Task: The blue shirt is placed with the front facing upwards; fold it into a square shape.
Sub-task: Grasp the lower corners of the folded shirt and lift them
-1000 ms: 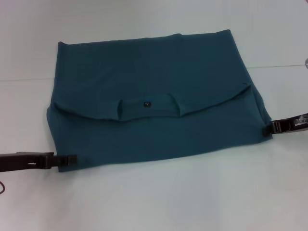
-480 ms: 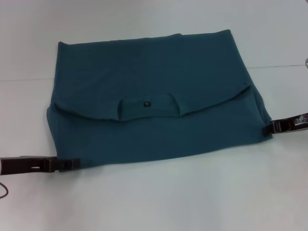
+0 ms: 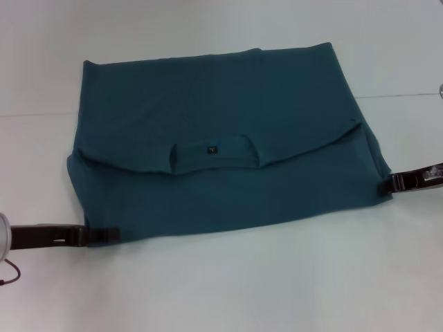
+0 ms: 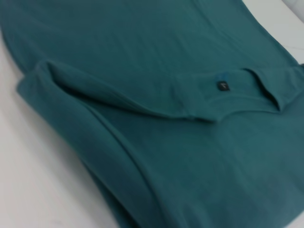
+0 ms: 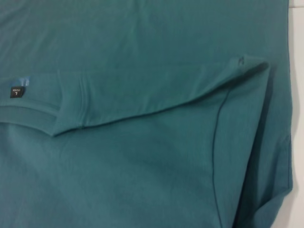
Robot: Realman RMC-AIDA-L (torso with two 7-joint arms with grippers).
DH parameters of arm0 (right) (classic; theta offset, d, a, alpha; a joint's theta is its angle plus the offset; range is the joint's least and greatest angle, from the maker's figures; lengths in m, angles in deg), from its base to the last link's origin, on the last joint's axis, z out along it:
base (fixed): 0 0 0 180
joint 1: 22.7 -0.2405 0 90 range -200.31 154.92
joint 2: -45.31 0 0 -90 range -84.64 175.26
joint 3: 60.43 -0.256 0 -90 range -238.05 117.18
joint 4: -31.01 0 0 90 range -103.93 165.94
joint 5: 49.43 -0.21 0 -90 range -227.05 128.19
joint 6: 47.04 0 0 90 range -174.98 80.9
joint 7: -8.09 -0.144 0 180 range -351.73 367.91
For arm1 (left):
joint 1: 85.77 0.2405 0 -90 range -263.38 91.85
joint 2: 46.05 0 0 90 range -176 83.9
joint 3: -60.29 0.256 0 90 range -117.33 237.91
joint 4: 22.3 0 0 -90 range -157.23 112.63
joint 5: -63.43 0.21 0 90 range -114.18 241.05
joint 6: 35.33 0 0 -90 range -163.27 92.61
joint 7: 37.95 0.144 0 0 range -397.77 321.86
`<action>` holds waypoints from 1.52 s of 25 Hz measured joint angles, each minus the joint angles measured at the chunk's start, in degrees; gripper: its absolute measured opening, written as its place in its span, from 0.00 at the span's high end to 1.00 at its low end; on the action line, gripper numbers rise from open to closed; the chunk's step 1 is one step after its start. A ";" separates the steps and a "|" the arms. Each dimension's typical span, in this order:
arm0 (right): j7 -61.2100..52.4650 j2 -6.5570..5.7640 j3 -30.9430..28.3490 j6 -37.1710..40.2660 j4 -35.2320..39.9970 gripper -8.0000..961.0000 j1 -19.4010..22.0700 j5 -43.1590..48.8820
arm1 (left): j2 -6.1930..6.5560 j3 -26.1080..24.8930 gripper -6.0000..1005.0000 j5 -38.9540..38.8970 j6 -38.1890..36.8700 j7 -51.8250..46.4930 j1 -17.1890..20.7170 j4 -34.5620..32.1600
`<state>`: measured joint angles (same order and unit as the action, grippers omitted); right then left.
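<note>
Though the blue shirt (image 3: 221, 149) already lies folded in a rough rectangle mid-worktop, collar edge doubled over, squaring it remains. My left gripper (image 3: 111, 234) and right gripper (image 3: 385, 186) sit at its near corners; whether they clamp cloth, I cannot tell.

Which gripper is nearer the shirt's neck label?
Left, narrowly. The left gripper sits at the blue shirt's near left corner; the right gripper is at its right edge, farther from the neck label.
</note>
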<state>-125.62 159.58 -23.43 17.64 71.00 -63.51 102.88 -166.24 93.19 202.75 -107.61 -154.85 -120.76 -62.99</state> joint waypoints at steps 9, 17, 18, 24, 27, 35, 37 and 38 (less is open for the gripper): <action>0.25 0.16 0.00 0.00 0.00 0.96 0.17 0.04 | 0.17 -0.10 0.40 0.01 1.03 -0.44 0.13 0.00; 0.36 0.11 0.00 0.10 0.00 0.96 0.21 0.11 | 0.14 0.06 0.70 -0.01 1.43 -0.22 0.14 -0.01; 0.37 0.11 0.00 0.10 0.00 0.96 0.22 0.12 | 0.14 0.06 0.73 -0.01 1.54 -0.18 0.12 0.01; 0.42 0.02 0.00 0.10 0.00 0.96 0.22 0.12 | 0.13 0.05 0.91 -0.01 1.80 -0.06 0.06 0.08; 0.48 -0.01 0.00 0.10 0.00 0.96 0.22 0.11 | 0.13 0.05 0.96 -0.05 1.88 0.33 0.03 0.14; 0.56 -0.01 0.00 0.14 0.06 0.96 0.30 0.00 | 0.14 0.01 0.98 -0.31 1.45 0.83 0.18 0.17; 0.57 -0.02 0.00 0.35 0.15 0.96 0.30 0.00 | 0.14 0.03 0.98 -0.38 1.09 0.84 0.19 0.17; 0.59 -0.01 0.00 0.64 0.33 0.96 0.36 0.00 | 0.14 0.03 0.98 -0.42 0.72 0.85 0.21 0.13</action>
<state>-125.03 159.56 -23.43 18.29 71.32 -63.16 102.88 -166.10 93.22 202.33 -106.89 -154.00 -120.56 -62.86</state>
